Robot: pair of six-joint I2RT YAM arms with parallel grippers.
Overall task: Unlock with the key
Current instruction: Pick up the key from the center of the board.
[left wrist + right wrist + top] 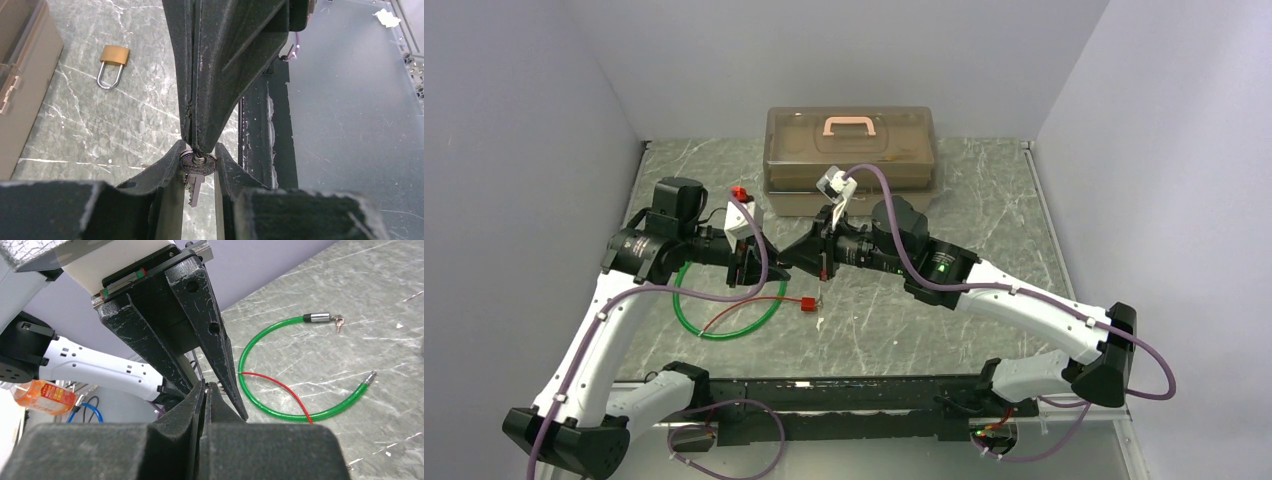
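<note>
The tiny silver key (196, 175) hangs blade-down between my two grippers, which meet tip to tip above the table's middle. My right gripper (206, 385) is shut, with a sliver of metal at its tips. In the left wrist view it comes in from above and pinches the top of the key's round head. My left gripper (198, 152) stands narrowly apart, its fingers (165, 170) touching the head's two edges. The brass padlock (114, 61) lies shut on the table near the box. In the top view both grippers (774, 262) hide the key.
A brown lidded box (851, 150) with a pink handle stands at the back. A green cable loop (724, 322) with a silver tip (317, 317) lies below the grippers. A red wire (280, 386) crosses it and ends in a red tag (805, 305).
</note>
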